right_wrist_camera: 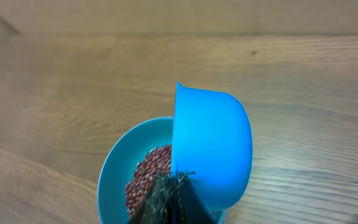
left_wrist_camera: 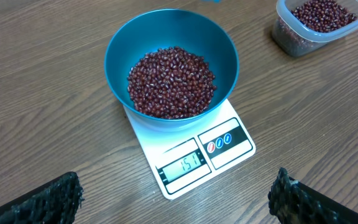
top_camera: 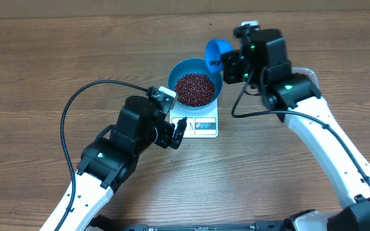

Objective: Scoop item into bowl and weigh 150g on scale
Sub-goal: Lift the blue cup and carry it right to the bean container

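Since the white square scale (left_wrist_camera: 146,138) reads 151, weighing looks done: red-brown beans (left_wrist_camera: 171,82) fill the deep blue bowl (left_wrist_camera: 120,53) atop it, frame centre. Right gripper (right_wrist_camera: 169,196) clamps the blue plastic scoop (right_wrist_camera: 213,143); left gripper (top_camera: 172,135) gapes empty.

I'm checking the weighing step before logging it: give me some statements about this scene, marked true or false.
The round, deep, bright blue bowl stands on the flat white square scale. True.
The scale's display is blank. False: it shows digits, apparently 151.
The small dark red-brown beans fill the bowl to its rim. False: bare wall shows above them.
The right gripper is shut on the small blue scoop. True.
The left gripper grips the bowl. False: it is open, apart from it.
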{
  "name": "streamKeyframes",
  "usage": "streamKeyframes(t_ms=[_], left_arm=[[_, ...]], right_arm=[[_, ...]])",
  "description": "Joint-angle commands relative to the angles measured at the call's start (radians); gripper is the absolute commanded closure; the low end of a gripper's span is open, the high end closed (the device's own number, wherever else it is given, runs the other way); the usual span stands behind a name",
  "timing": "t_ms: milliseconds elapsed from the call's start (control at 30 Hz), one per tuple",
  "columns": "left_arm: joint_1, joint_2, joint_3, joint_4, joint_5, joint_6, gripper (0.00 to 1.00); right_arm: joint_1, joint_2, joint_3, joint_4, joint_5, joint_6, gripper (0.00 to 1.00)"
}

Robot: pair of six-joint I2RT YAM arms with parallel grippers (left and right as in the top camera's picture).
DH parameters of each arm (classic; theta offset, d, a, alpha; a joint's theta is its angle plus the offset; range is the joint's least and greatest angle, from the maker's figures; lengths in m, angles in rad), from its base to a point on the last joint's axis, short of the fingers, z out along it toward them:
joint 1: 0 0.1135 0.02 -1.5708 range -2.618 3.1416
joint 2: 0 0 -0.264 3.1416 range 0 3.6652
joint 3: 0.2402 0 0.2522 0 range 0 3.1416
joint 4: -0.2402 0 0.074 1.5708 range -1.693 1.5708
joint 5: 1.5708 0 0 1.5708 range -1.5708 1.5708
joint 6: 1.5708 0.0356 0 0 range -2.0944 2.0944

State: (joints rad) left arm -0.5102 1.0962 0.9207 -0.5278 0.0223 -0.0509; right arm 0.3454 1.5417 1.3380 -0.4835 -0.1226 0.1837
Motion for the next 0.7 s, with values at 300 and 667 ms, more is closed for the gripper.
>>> streamKeyframes(t_ms=[300,667], left_arm=[[-0.001,0.009,-0.010,0.001,0.000,-0.009,0.00],[-0.001,0.009,-0.010,0.001,0.000,-0.009,0.00]], right_arm=[[-0.220,-0.087,0.006,-0.058,-0.003,-0.005,0.96],[-0.381,-0.087,0.006,-0.183,0.122,-0.036,0.96]])
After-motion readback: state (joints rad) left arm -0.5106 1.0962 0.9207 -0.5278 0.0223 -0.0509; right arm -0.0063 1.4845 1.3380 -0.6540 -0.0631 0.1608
